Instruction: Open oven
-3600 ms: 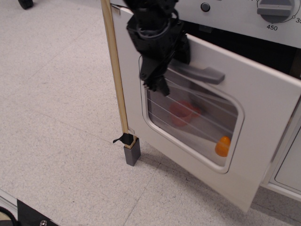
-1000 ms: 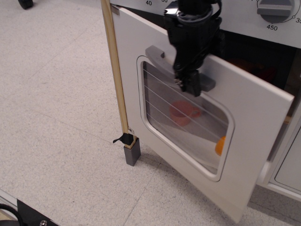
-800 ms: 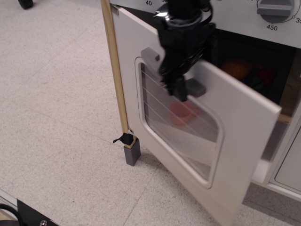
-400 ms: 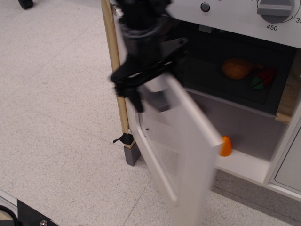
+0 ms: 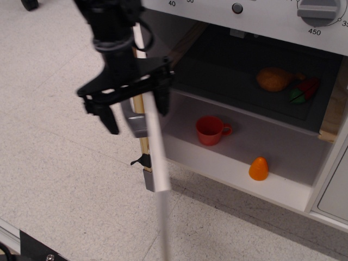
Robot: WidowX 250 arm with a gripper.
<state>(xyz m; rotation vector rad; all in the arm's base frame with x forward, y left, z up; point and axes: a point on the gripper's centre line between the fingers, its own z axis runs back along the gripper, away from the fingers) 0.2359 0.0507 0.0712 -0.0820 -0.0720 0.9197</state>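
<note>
The white oven (image 5: 272, 8) has a grey numbered dial (image 5: 318, 11) at the top right. Its door (image 5: 157, 179) is swung wide open and shows edge-on, blurred, reaching toward the lower middle of the frame. The grey bar handle (image 5: 136, 124) sits on the door's left face. My black gripper (image 5: 139, 120) hangs over the door's top edge, open. One finger (image 5: 112, 122) is left of the handle and the other finger (image 5: 163, 106) is on the cavity side. The oven cavity is in full view.
Inside the oven, a red cup (image 5: 211, 130) and an orange piece (image 5: 258, 168) stand on the white floor. Toy food (image 5: 274, 79) lies on a dark tray above. A wooden post with a grey foot (image 5: 152, 179) stands at the oven's left corner. Speckled floor lies to the left.
The door has swung from nearly shut to wide open, now edge-on. My gripper moved left and down with the handle, and its fingers now stand spread.
</note>
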